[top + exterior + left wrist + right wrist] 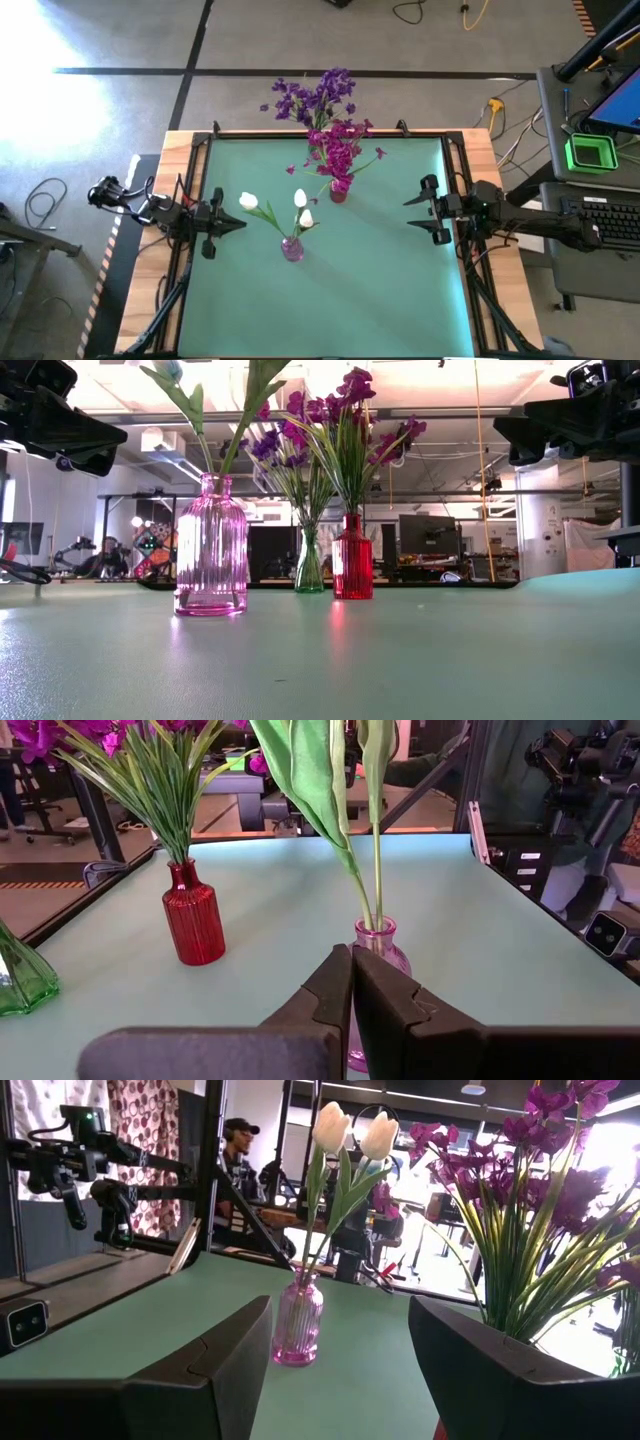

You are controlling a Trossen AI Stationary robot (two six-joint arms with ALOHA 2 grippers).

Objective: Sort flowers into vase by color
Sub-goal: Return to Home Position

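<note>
— Nearest the front edge, what is there?
— Bare green mat (pixel 330 310), open across its width. Next, a pink vase (pixel 292 248) holds white flowers (pixel 300 198).
— And the grippers?
— Left gripper (pixel 238 225), fingers together, hangs left of that vase; right gripper (pixel 415 213), fingers apart, near the right edge, well clear.
— Farther back?
— Red vase (pixel 338 190) with magenta flowers (pixel 340 155); by the far edge, green vase (pixel 309 565) with purple flowers (pixel 320 98).

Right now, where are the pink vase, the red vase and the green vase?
pink vase (pixel 211 555): low view, middle of its ribbed body.
red vase (pixel 352 565): low view, middle of its body.
green vase (pixel 309 574): low view, its lower body.
</note>
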